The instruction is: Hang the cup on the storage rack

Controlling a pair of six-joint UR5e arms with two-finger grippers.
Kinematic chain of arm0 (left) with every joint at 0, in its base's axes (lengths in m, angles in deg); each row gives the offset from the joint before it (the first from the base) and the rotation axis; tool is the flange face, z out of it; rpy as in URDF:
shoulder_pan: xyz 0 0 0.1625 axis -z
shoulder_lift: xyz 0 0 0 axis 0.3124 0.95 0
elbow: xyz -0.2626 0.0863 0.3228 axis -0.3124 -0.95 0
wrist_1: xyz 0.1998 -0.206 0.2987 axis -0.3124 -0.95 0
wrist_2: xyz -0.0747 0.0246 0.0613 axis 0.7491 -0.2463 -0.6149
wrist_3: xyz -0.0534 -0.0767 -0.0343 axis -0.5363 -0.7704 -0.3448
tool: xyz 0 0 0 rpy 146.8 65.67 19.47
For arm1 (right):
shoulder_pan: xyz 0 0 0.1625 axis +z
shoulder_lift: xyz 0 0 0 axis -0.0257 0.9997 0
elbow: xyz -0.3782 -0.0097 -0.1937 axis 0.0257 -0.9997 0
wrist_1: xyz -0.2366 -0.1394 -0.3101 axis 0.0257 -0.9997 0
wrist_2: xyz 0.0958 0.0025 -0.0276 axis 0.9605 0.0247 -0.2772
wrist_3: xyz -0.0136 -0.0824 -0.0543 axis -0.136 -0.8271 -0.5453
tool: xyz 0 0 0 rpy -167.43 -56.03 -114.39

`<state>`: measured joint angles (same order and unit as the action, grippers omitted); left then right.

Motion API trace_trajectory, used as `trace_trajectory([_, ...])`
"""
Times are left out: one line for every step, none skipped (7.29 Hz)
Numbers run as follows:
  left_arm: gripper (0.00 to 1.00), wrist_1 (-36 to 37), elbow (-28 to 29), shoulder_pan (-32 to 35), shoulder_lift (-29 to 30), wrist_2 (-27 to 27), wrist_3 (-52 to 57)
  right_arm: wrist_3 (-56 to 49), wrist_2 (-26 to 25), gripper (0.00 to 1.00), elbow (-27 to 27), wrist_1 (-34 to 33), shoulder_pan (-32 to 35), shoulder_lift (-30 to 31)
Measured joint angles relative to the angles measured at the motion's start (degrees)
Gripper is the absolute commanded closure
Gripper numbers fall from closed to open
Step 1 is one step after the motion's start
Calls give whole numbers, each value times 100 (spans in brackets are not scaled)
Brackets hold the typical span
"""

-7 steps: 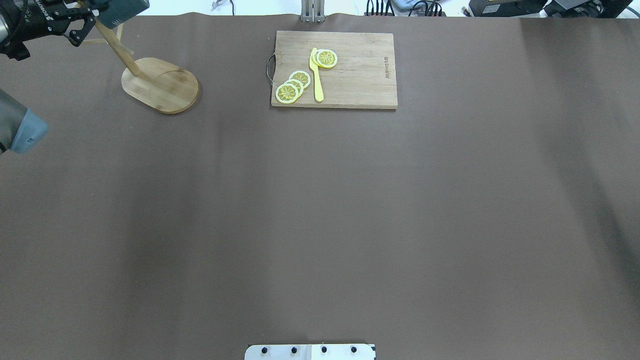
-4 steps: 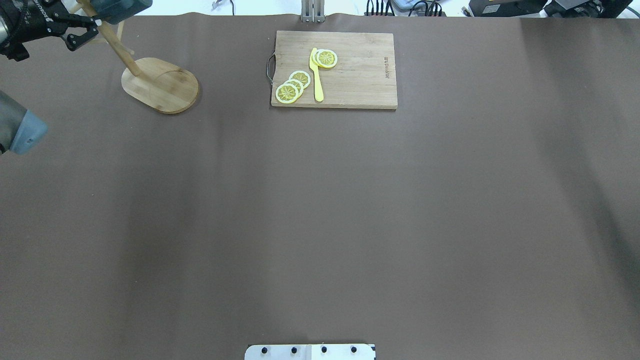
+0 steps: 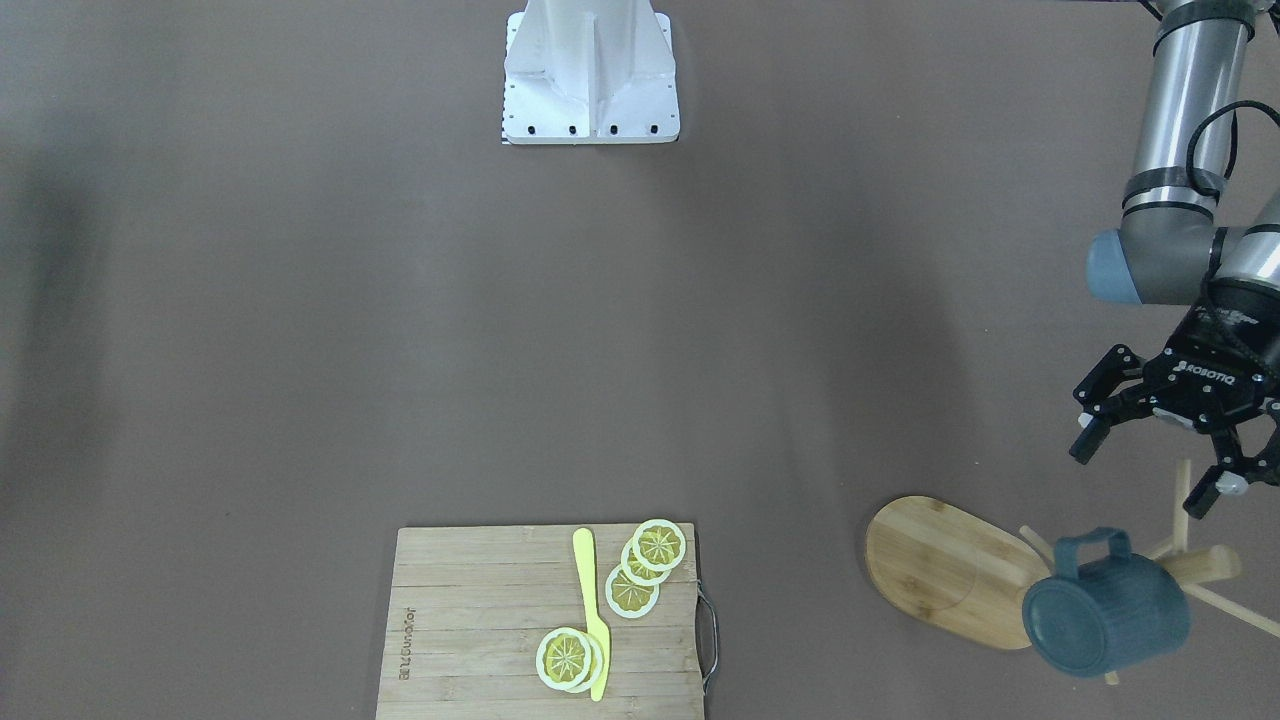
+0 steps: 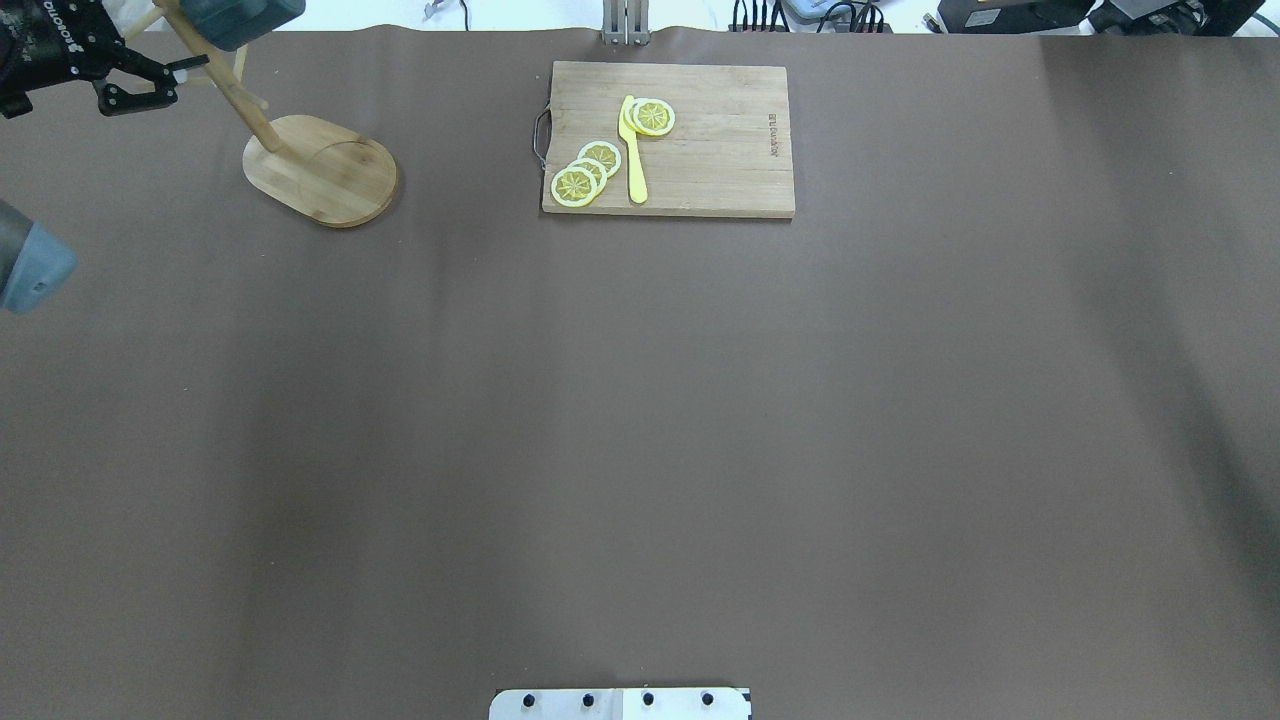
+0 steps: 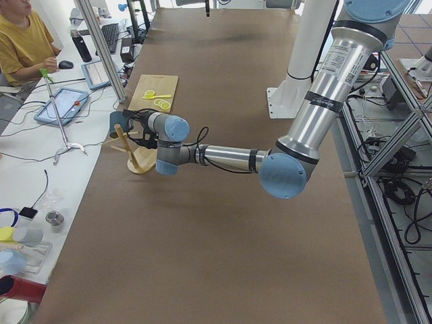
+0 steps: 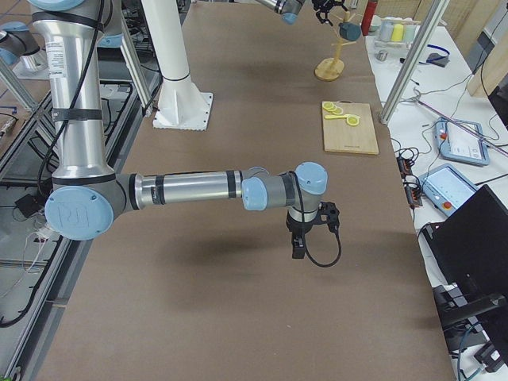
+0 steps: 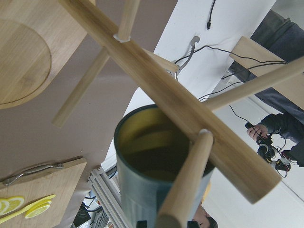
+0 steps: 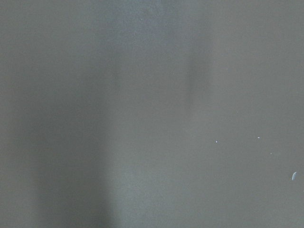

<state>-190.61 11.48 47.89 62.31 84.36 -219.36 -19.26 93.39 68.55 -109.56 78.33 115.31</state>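
Note:
The dark teal cup (image 3: 1105, 610) hangs by its handle on a peg of the bamboo storage rack (image 3: 950, 570), mouth tipped sideways. It also shows at the top left of the overhead view (image 4: 240, 15), above the rack's oval base (image 4: 325, 170). My left gripper (image 3: 1143, 472) is open and empty, a short way from the rack post and apart from the cup; in the overhead view it (image 4: 150, 80) is left of the post. The left wrist view shows the cup's yellow inside (image 7: 156, 171) behind the post (image 7: 166, 99). My right gripper (image 6: 305, 242) hangs over bare table; it is open.
A rectangular wooden cutting board (image 4: 668, 138) with lemon slices (image 4: 585, 172) and a yellow knife (image 4: 632, 150) lies at the table's far middle. The robot's white base (image 3: 590, 75) stands at the near edge. The rack stands close to the table's far left edge.
My left gripper has drawn back from the cup, moving left in the overhead view. The cup stays hanging on the rack.

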Motion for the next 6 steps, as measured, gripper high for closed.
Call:
trace_trajectory([2, -107, -82, 64, -169, 53, 350, 0, 0, 0, 2, -4, -3, 3])
trace_trajectory([2, -146, -120, 180, -307, 177, 736, 3, 0, 0, 0, -6, -5, 6])
trace_trajectory([2, -145, -127, 374, -426, 387, 1172, 3, 0, 0, -9, -6, -10, 18])
trace_trajectory([2, -118, -117, 592, -539, 593, 1619, -1, 0, 0, -20, -5, -14, 40])
trace_trajectory([2, -81, -101, 789, -668, 792, 2221, -3, 0, 0, -23, -1, -15, 59])
trace_trajectory([2, -59, -90, 904, -818, 921, 2959, -3, -2, 0, -24, 1, -17, 74])
